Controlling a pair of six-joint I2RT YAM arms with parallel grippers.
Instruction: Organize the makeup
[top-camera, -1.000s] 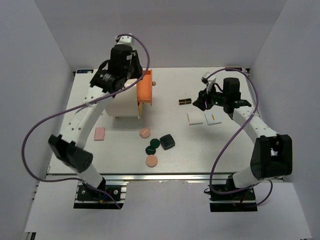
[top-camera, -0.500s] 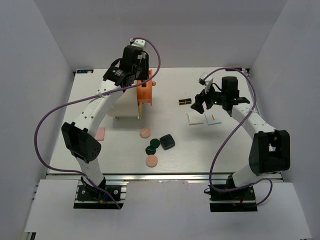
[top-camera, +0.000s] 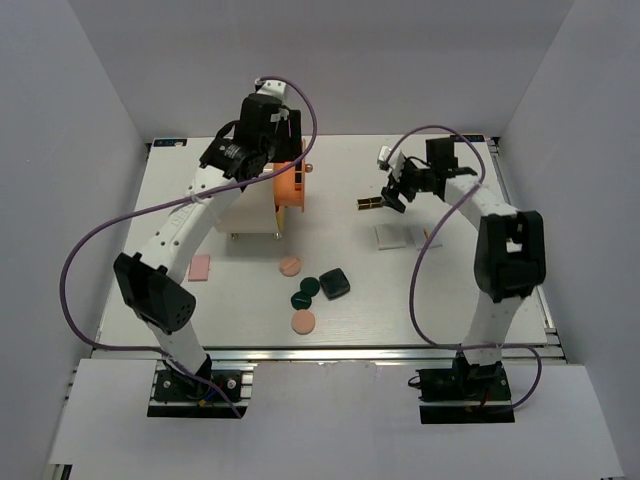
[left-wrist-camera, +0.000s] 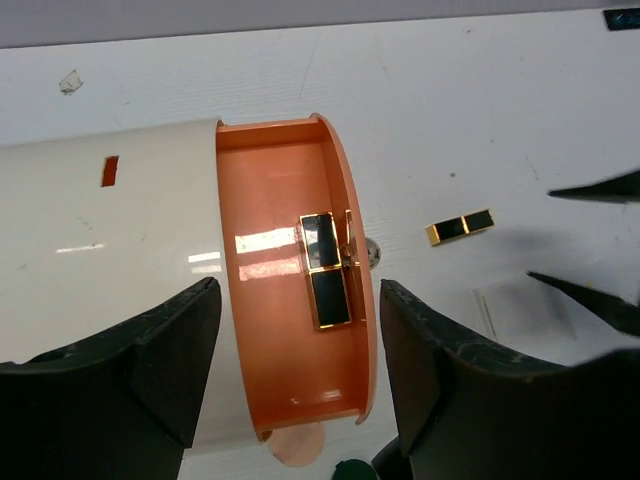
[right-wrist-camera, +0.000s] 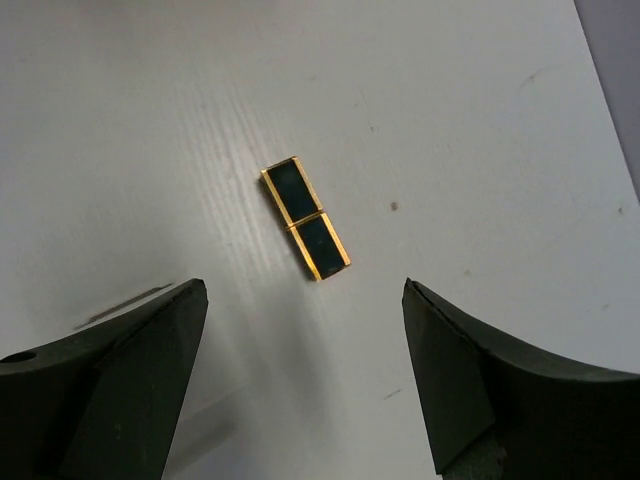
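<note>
My left gripper (left-wrist-camera: 298, 292) hangs open over the pulled-out orange drawer (left-wrist-camera: 285, 300) of the cream cylinder (top-camera: 245, 205). One black-gold bar (left-wrist-camera: 326, 270) lies inside the drawer, free of my fingers. A second black-gold bar (right-wrist-camera: 305, 218) rests on the table just ahead of my open right gripper (right-wrist-camera: 303, 300), which holds nothing. In the top view that bar (top-camera: 370, 203) lies left of the right gripper (top-camera: 392, 197). Two peach discs (top-camera: 290, 266) (top-camera: 303, 322), two dark green discs (top-camera: 311, 285), a dark square compact (top-camera: 335, 284), two white tiles (top-camera: 389, 237) and a pink pad (top-camera: 199, 267) lie on the table.
The cream cylinder stands at the back left with a gold knob (top-camera: 307, 167) on the drawer front. White walls close in the table (top-camera: 480, 300) on three sides. Purple cables loop from both arms.
My left arm has swung right over the drawer and its jaws have spread. My right gripper has moved from above the white tiles back and left to the bar on the table.
</note>
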